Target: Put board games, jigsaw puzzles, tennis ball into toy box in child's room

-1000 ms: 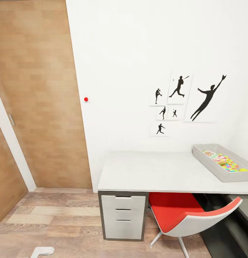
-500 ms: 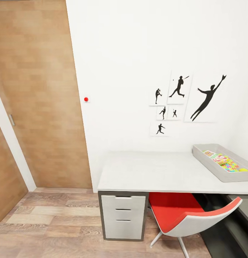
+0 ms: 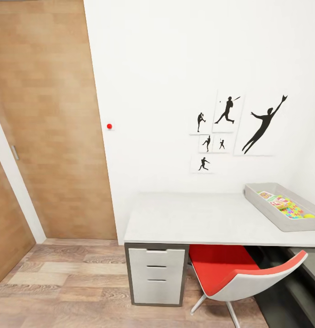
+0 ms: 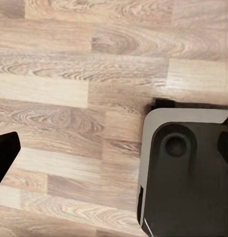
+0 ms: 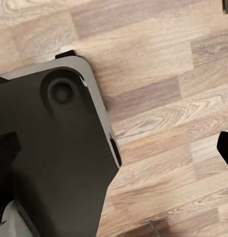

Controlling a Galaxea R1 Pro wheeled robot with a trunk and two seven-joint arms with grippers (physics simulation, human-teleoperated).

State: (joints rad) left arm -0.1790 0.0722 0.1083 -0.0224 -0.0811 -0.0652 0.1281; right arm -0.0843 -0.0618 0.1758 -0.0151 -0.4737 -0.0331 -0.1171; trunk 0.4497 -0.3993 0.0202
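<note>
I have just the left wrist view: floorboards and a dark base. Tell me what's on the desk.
Observer: In the head view, a grey toy box sits at the right end of the desk.
Operator: Report what's in it.
Observer: Colourful game boxes, a jigsaw puzzle and a tennis ball.
Operator: Say what's under the desk.
Observer: A red chair, beside white drawers.
</note>
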